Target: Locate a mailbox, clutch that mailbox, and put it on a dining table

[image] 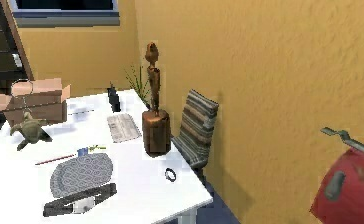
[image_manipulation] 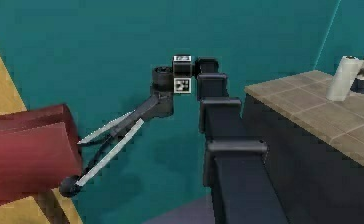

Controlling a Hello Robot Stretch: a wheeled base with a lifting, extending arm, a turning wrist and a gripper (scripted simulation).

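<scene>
Though I cannot tell whether the gripper is spread or pressed together, the red round-topped metal mailbox hangs at its thin fingers' end, clear of the floor, so I judge it held. Beside the arm runs a dark counter with a pale top, with a white bottle near its far edge. Ahead, the white dining table is crowded. A tall carved wooden statue on a round block stands at the edge nearest the yellow wall, and a striped chair is tucked just beyond. Brought in carelessly, the mailbox could topple the statue or snag the chair. The barest patch lies by the near corner on that side.
</scene>
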